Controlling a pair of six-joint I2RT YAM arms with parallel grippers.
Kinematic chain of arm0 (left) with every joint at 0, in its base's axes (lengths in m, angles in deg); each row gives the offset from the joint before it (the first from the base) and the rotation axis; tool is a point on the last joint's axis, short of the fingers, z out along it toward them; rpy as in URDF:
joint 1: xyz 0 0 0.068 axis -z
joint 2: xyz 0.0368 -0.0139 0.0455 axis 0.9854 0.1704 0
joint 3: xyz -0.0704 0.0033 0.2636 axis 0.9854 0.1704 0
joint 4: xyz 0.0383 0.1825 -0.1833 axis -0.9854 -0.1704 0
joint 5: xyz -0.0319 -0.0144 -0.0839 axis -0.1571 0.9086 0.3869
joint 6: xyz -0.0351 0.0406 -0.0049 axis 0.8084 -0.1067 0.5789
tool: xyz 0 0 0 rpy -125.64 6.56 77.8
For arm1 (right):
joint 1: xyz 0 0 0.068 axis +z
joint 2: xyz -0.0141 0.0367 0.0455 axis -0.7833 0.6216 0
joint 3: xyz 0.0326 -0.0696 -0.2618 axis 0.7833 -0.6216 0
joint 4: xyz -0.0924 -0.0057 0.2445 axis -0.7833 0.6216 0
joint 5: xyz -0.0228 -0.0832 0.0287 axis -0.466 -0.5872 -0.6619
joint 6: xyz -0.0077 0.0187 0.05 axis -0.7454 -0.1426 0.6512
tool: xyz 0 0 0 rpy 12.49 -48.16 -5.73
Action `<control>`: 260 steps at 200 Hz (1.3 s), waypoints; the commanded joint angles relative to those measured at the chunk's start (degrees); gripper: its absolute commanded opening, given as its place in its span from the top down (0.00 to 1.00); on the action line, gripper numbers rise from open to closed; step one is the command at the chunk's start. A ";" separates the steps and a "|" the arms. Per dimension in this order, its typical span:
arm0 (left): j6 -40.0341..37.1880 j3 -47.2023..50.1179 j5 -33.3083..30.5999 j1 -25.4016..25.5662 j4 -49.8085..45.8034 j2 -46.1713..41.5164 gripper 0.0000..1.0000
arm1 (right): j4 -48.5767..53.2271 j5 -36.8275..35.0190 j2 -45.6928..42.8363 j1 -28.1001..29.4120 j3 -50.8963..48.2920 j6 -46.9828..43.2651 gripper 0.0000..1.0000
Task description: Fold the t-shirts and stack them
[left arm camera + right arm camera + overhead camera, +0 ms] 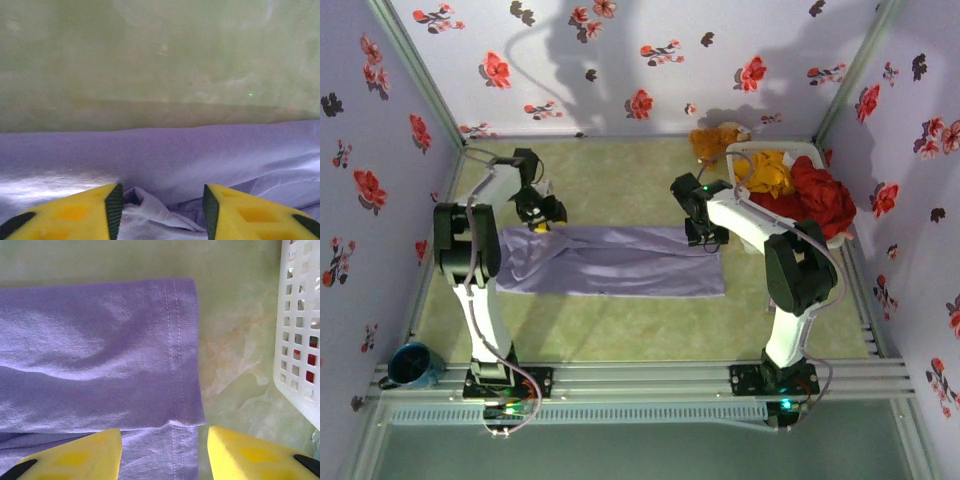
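A lavender t-shirt (615,262) lies folded into a long flat strip across the middle of the table. My left gripper (540,222) is at its far left corner. In the left wrist view that gripper (160,202) is open, and a bunched fold of the lavender t-shirt (150,215) lies between its yellow fingers (75,212). My right gripper (705,238) hovers at the strip's far right end. It is open (165,442) over the stitched hem of the lavender t-shirt (177,365). A red t-shirt (823,200) and an orange-yellow t-shirt (770,172) are heaped in the basket.
The white plastic basket (843,240) stands at the back right, its lattice wall (300,340) close to my right gripper. A brown plush toy (715,140) sits behind it by the back wall. A blue cup (412,365) rests at the near left corner.
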 commanded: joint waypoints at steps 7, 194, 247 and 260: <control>-2.18 -2.26 -1.85 0.76 -6.04 1.59 0.54 | 2.02 0.40 -1.12 -0.53 1.68 -0.23 0.50; 3.94 10.69 13.55 12.60 -15.44 -10.65 0.44 | -0.61 0.77 -1.91 -1.23 0.20 -1.38 0.50; 5.81 6.43 4.07 7.49 -14.62 -14.83 0.48 | -1.47 2.43 -2.21 -1.28 -0.13 -0.98 0.49; 7.63 8.24 0.49 4.97 -11.71 -15.65 0.48 | -2.00 3.77 -2.10 -1.19 -0.43 -0.61 0.49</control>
